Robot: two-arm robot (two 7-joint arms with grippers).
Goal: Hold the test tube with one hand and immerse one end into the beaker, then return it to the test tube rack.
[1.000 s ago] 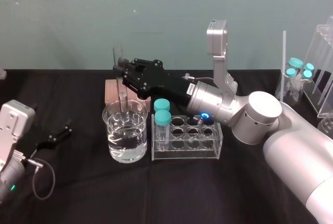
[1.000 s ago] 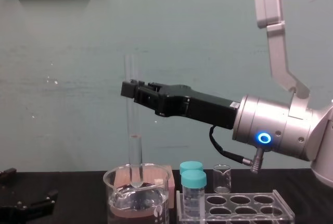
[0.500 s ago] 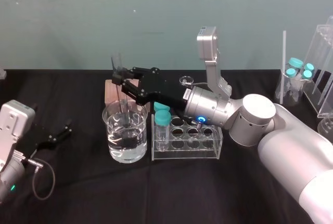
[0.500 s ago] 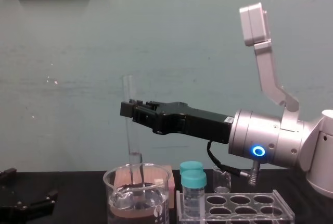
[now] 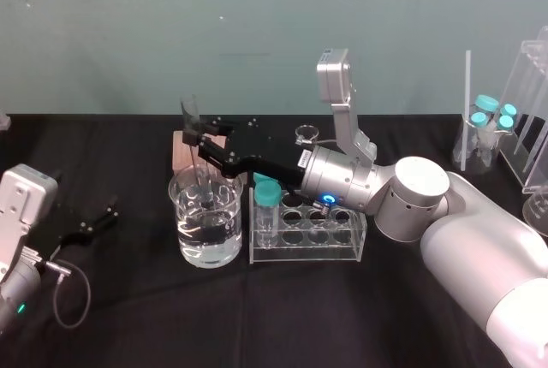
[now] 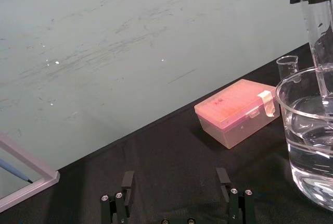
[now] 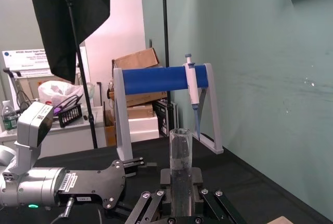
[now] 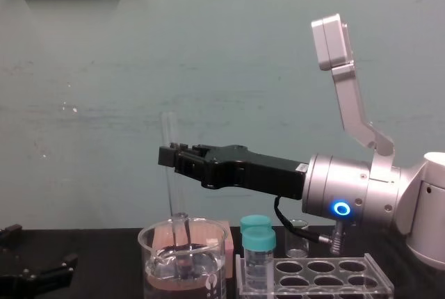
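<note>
Gripping test tube [image 5: 191,113] near-upright in my right claw [image 5: 199,139], clenched high on glass so lower end reaches down inside beaker [image 5: 205,229], apparently into liquid. Return slot: test tube rack [image 5: 308,246] just beside beaker. My left claw [image 5: 90,221] released, parked well left.

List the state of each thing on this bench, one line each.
test tube: slightly tilted, held by the right gripper, lower end inside the beaker
beaker: upright, part full of clear liquid
rack: two vials in it, other visible holes empty
vials: upright, capped
right gripper: shut on the test tube
left gripper: open, idle at the table's left
pink box: lid closed
</note>
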